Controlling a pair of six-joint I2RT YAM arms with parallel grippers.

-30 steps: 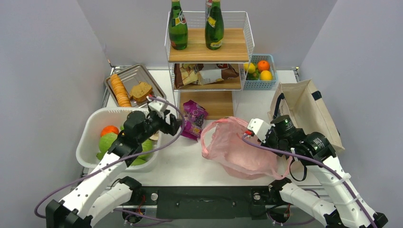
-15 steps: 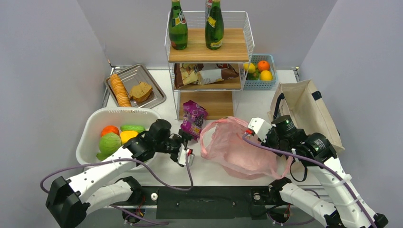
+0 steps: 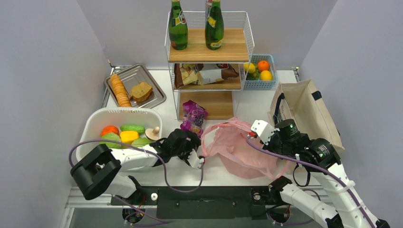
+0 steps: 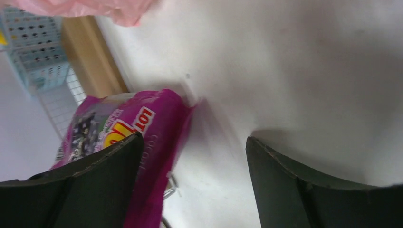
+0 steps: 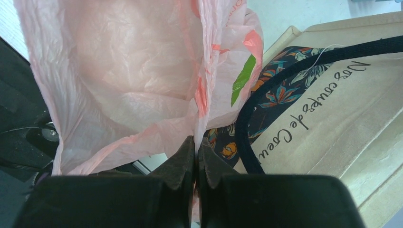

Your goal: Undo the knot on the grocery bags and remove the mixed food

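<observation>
One crumpled, translucent pink grocery bag (image 3: 234,148)

Top view overlooks table (image 3: 259,102); close wrist views share pink bag (image 3: 240,152).

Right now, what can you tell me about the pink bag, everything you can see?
The pink bag is thin, crinkly, see-through plastic with a small green mark. It slumps on the white table between a purple packet and a beige tote, mouth gaping open. The right gripper has its jaws shut on one edge.
</observation>
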